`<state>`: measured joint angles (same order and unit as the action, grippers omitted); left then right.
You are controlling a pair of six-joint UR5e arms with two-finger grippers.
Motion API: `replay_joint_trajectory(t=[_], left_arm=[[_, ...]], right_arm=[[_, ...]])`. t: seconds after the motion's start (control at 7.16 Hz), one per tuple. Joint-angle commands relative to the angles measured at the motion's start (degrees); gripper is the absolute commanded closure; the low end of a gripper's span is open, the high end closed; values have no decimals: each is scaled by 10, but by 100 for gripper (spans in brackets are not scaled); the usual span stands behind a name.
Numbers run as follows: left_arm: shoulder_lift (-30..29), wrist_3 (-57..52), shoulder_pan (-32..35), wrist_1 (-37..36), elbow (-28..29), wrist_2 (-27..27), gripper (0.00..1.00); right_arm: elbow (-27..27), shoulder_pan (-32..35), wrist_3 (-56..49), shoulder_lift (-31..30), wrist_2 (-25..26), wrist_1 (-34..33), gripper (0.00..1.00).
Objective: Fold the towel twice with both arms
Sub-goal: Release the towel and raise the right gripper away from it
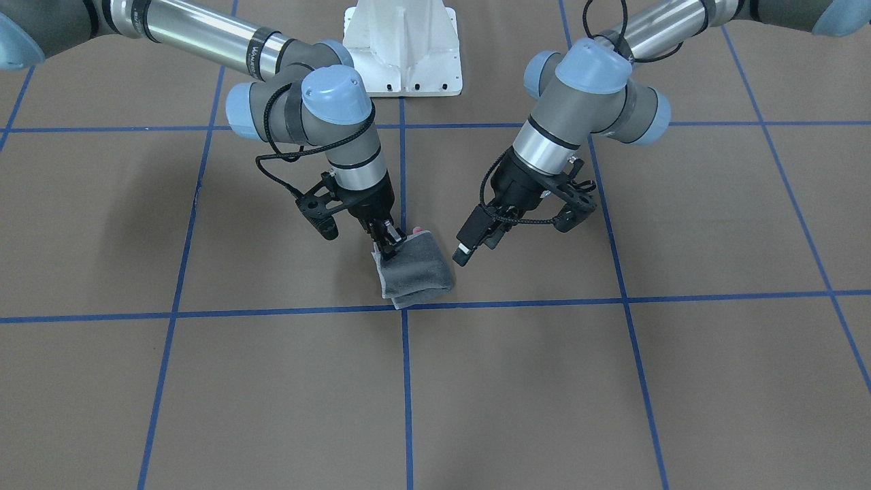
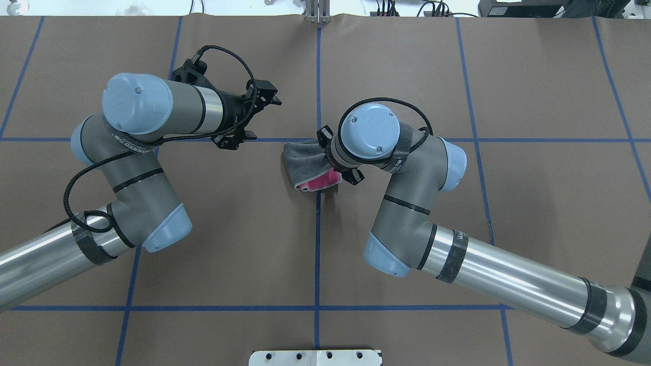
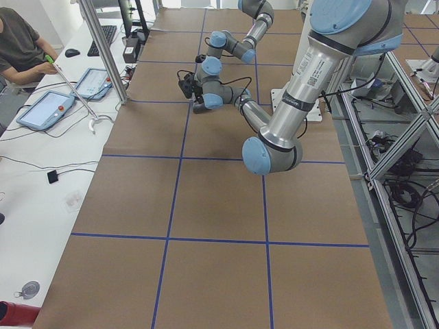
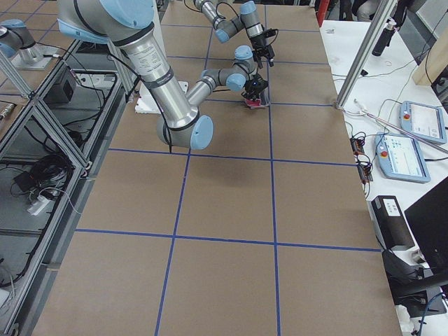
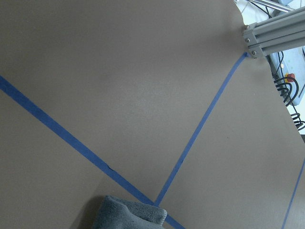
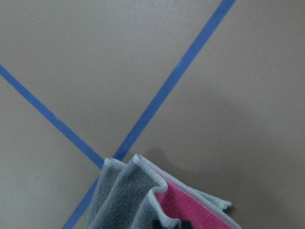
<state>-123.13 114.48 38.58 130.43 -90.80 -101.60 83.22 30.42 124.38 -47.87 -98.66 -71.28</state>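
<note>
The towel lies folded into a small thick bundle on the brown table, beside a crossing of blue tape lines. Its outer face is dark grey, and pink shows at one edge. My right gripper stands over it, opening at the towel's edge near the pink corner; in the overhead view the wrist hides it. The right wrist view shows the layered grey and pink edges. My left gripper is open and empty, a little off the towel's side and above the table. The left wrist view shows a grey corner of the towel.
The white bolted pedestal stands at the robot's side of the table. Blue tape lines divide the brown table. An operator sits at a side bench with tablets. An aluminium post stands at the table's far edge.
</note>
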Motion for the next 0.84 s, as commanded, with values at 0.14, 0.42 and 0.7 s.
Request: replay_joint_trajectory(t=[0.14, 0.42, 0.7], left_arm=[[0, -6, 0, -2, 2, 0, 0], [0, -7, 0, -2, 3, -1, 0], [-3, -6, -2, -2, 8, 0, 0]], right_arm=[[20, -1, -9, -26, -7, 2, 0], [32, 13, -49, -29, -14, 2, 0], [-25, 34, -58, 13, -16, 4, 0]])
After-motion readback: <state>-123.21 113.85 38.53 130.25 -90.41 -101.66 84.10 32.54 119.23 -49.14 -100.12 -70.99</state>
